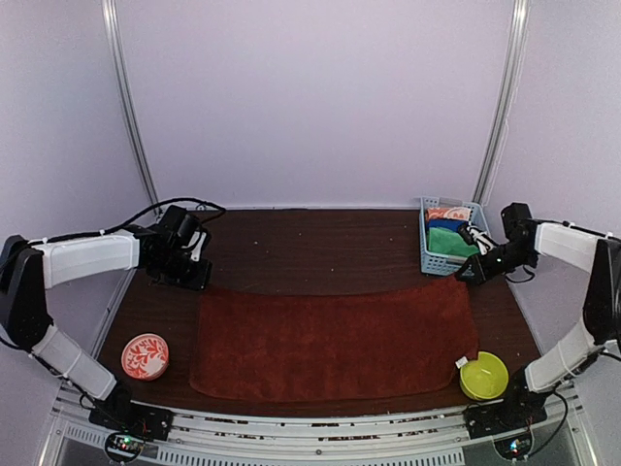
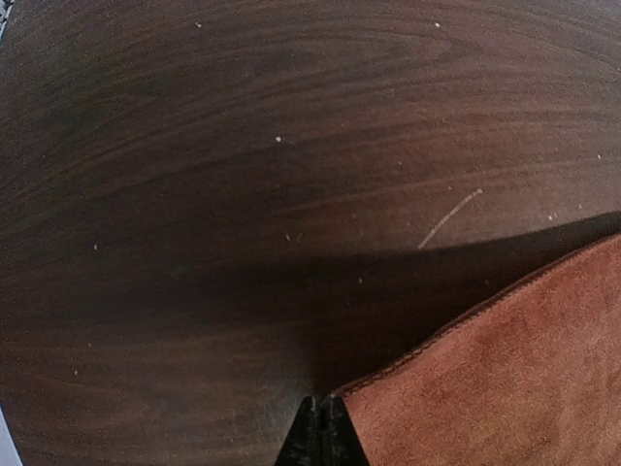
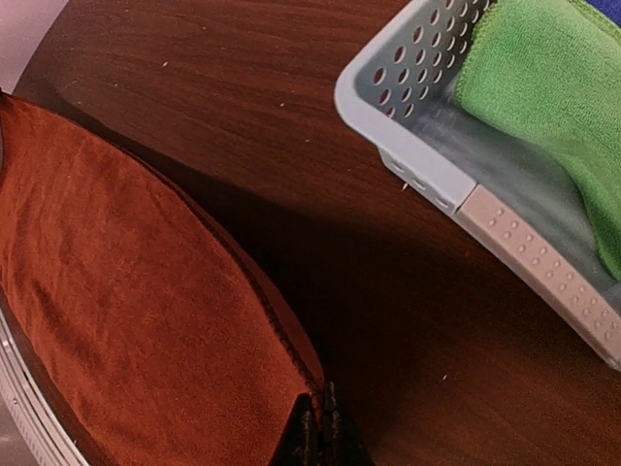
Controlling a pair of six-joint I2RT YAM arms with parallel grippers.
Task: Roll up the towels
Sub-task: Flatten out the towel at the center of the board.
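The rust-red towel [image 1: 330,340] is stretched out over the dark wooden table, its far edge held up off it by both grippers, long side running left to right. My left gripper [image 1: 199,282] is at its far left corner, with the jaws shut on the corner tip [image 2: 321,403] and the towel [image 2: 505,379] stretching away to the right. My right gripper [image 1: 465,277] is at the far right corner, shut on the hem [image 3: 320,400] of the towel [image 3: 126,291]. The green towel [image 1: 452,243] lies bundled in a basket [image 1: 427,260] behind the right gripper. It shows again in the right wrist view [image 3: 553,78].
The pale blue perforated basket [image 3: 427,165] at the back right also holds a blue cloth [image 1: 446,225] and an orange patterned one [image 1: 446,212]. A red patterned round dish [image 1: 145,356] sits near left. A yellow-green round dish [image 1: 483,376] sits near right, touching the towel's corner.
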